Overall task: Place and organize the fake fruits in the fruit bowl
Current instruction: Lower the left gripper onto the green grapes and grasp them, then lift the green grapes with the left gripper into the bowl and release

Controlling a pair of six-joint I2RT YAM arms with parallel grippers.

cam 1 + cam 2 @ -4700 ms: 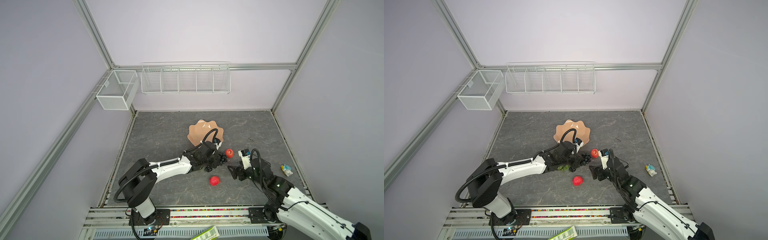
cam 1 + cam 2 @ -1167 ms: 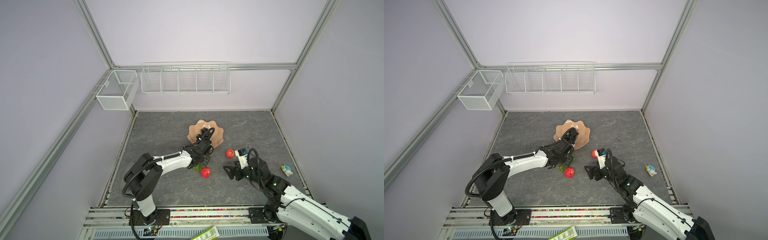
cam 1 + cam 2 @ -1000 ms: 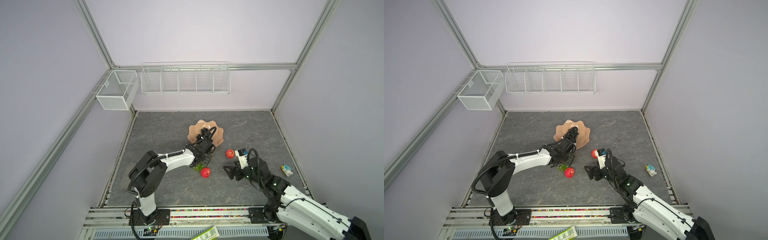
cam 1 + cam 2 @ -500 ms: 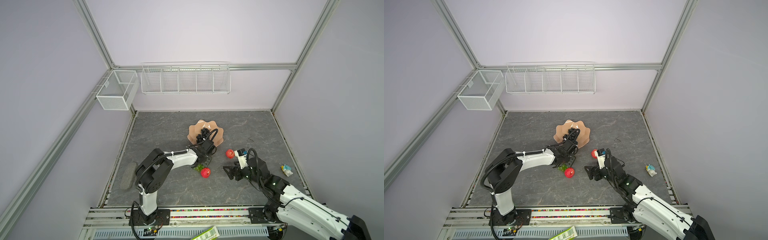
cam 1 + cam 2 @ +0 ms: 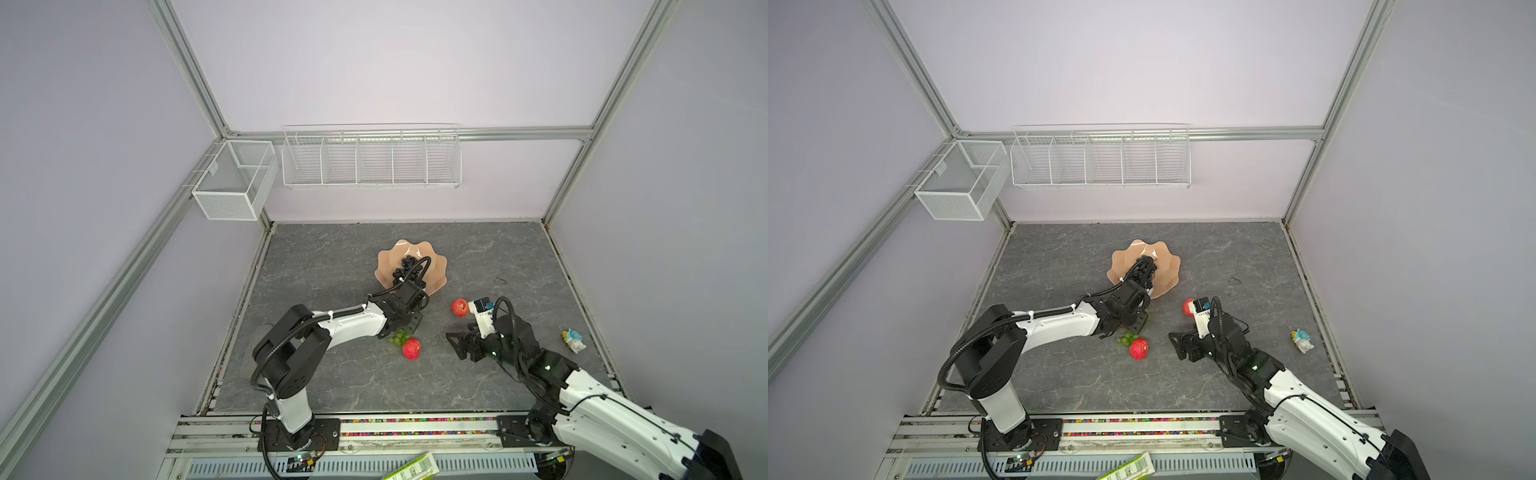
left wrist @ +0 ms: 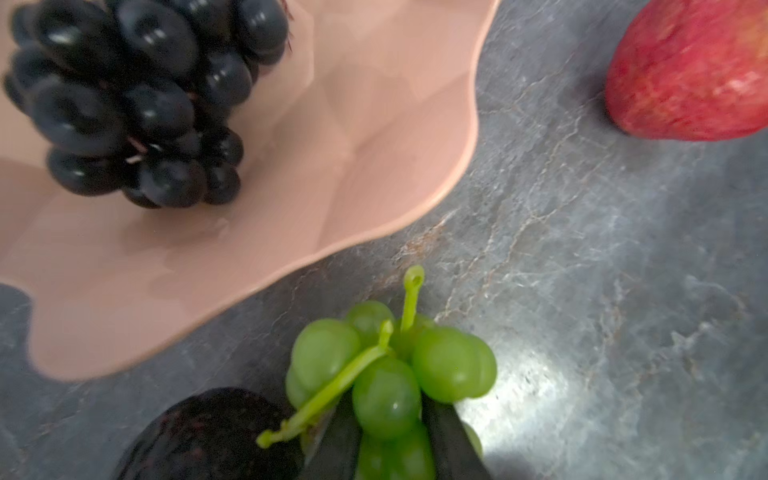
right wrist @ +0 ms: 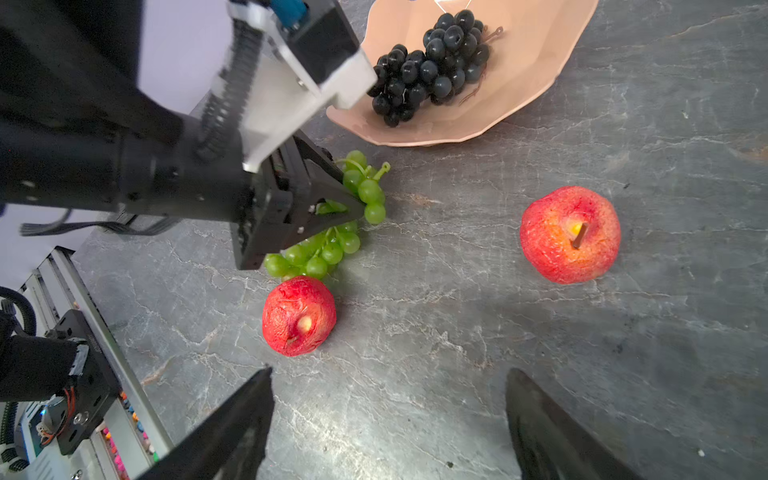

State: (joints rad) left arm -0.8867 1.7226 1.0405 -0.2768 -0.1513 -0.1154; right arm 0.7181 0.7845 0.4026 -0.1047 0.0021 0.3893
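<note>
Left gripper [image 6: 390, 442] is pinched narrow on the green grape bunch [image 7: 324, 251]. The bunch is on the tabletop [image 5: 332, 257], just near of the fruit bowl [image 7: 519, 83]. A second ago those jaws were much wider and up over the bowl; since then the arm has pulled back toward the near side and closed.

Dark grape bunch [image 7: 428, 70], carried a few seconds back, now lies inside the bowl, clear of the gripper. So one fruit is delivered and the second grab is under way.

Green bunch doesn't look lifted yet. The grip is at its stem end, and the rest trails toward the near apple [image 5: 411, 348], which sits just beside its tail. Avocado [image 6: 208, 432] is right beside the bunch, hidden under the arm in both top views. Other apple [image 5: 459, 307] is right of the bowl and hasn't moved.

Right gripper [image 7: 388, 382] hangs wide and empty over bare tabletop near both apples; it has barely shifted.

My read: four fruits are still outside. The loose bunch could slip or nudge the apple on lift.
</note>
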